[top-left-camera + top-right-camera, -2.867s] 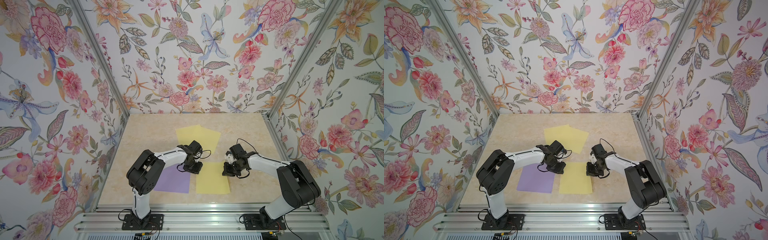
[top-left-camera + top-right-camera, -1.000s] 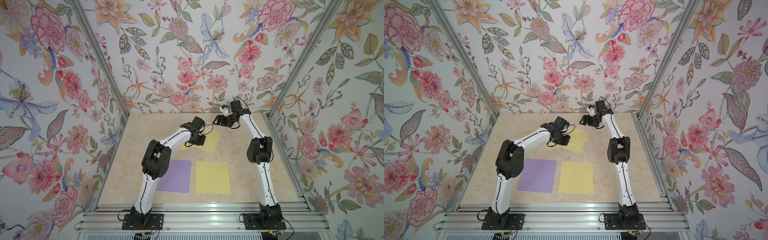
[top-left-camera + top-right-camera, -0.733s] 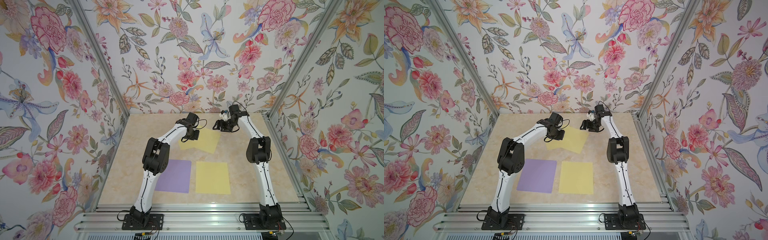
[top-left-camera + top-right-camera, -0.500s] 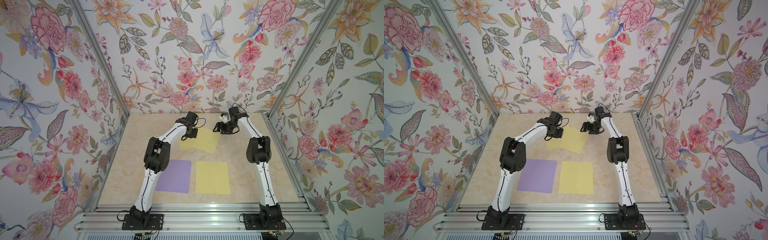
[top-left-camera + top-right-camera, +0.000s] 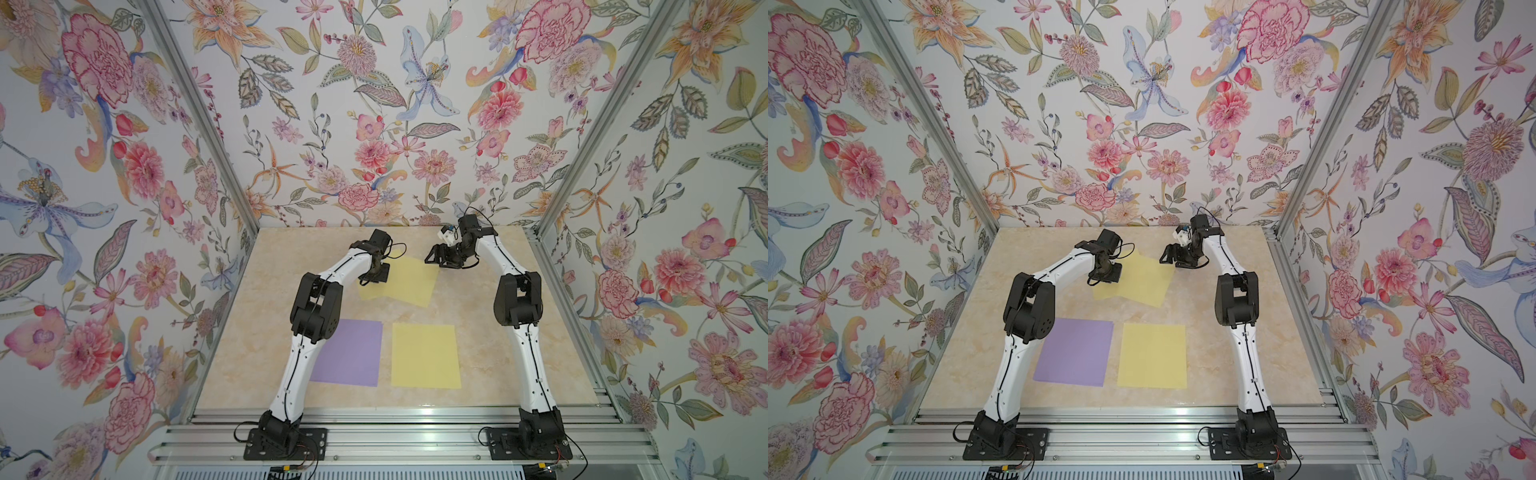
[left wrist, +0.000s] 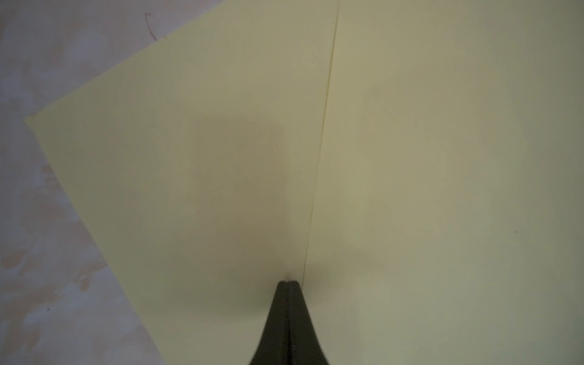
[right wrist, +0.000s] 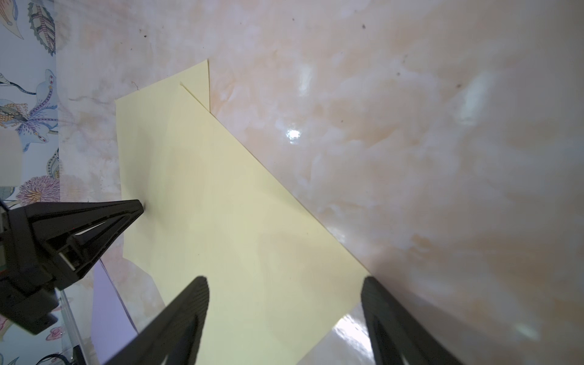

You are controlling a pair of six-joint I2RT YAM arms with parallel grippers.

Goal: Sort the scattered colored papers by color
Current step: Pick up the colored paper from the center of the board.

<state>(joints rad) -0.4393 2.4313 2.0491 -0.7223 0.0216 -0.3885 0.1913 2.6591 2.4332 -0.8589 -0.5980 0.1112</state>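
Two pale yellow papers (image 5: 401,282) (image 5: 1138,284) lie overlapping at the far middle of the table. My left gripper (image 5: 376,275) (image 5: 1109,275) is shut. Its tip (image 6: 289,282) presses down on the lower yellow sheet (image 6: 189,158), right beside the edge of the upper yellow sheet (image 6: 442,158). My right gripper (image 5: 433,259) (image 7: 284,281) stands open over the upper sheet's far right corner, holding nothing. Nearer the front, a lavender paper (image 5: 349,353) (image 5: 1075,353) and another yellow paper (image 5: 426,355) (image 5: 1152,355) lie flat side by side.
Floral walls (image 5: 374,124) with metal corner posts close in the table on three sides, and the back wall is just behind my right wrist. The beige marbled tabletop (image 5: 478,332) ends at a metal rail (image 5: 395,415) in front.
Both arms have reached from the front of the table to the far yellow sheets. Over the last second my left gripper slid left across them, and my right gripper came down to their far right corner.
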